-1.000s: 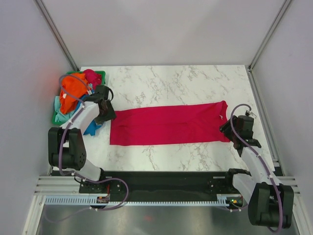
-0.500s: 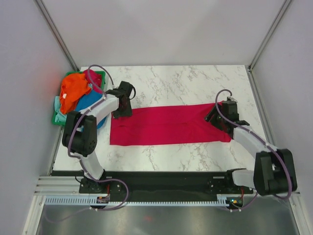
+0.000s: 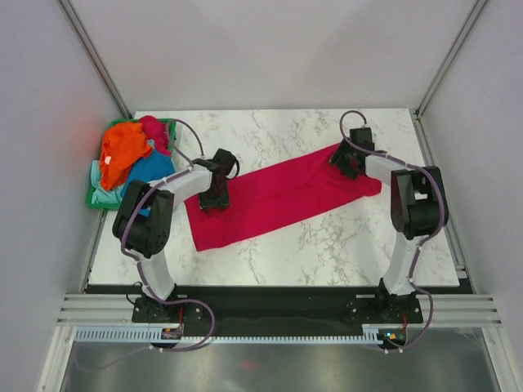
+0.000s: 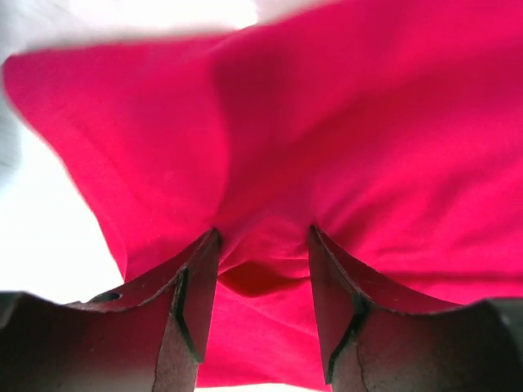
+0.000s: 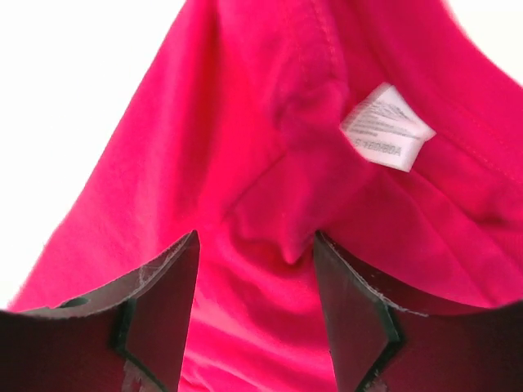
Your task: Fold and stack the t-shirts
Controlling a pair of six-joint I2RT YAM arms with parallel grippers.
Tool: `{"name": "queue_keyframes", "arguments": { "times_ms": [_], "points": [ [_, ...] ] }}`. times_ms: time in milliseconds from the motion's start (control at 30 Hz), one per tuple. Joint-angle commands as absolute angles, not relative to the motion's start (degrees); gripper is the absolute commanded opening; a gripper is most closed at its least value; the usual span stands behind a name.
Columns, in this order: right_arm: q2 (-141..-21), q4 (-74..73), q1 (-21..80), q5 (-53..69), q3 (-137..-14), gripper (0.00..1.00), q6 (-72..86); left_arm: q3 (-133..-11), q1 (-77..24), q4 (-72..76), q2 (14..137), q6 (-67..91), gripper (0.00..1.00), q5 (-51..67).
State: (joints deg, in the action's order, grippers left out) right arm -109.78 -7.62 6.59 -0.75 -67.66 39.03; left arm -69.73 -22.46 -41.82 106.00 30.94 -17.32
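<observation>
One magenta-red t-shirt, folded into a long strip, lies slanted across the marble table, low at the left and high at the right. My left gripper stands on its left end. In the left wrist view the jaws are apart and a pucker of the red cloth rises between the tips. My right gripper is on the collar end. There the jaws are also apart over bunched cloth, near the white label. More t-shirts, orange, blue and mint, are piled at the far left.
A green basket at the table's back left holds the pile, with a bit of dark pink cloth on top. Grey walls and frame posts close the table on three sides. The arm bases sit along the near edge.
Both arms reached inward onto the shirt's ends. The strip, straight before, now slants: its right end moved toward the back, its left end toward the front. The left jaws narrowed a little.
</observation>
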Motion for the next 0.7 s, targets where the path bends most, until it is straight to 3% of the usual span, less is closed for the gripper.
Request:
{"name": "queue_keyframes", "arguments": {
  "times_ms": [0,133,367,500,667],
  "points": [
    [-122.12,-11.16,6.85,-0.36,-77.40,0.66,40.43,-65.58,-27.94,-42.80,103.81,34.80,0.54,-11.00],
    [-135.74,-13.01,8.26,6.74,-97.08,0.76,42.88,-60.13,-37.49,-40.96,100.38,39.71,0.54,-4.14],
    [-158.53,-13.80,14.41,13.70,-134.23,0.84,45.26,-58.09,-54.30,-26.64,104.23,51.05,0.54,10.81],
    [-164.87,-9.95,15.38,13.10,-139.66,0.86,47.45,-60.03,-57.65,-26.54,107.75,53.00,0.52,11.86],
    [-165.85,-5.47,15.12,13.09,-139.40,0.88,47.37,-56.78,-62.40,-30.05,101.36,55.98,0.54,9.05]
  ]
}}
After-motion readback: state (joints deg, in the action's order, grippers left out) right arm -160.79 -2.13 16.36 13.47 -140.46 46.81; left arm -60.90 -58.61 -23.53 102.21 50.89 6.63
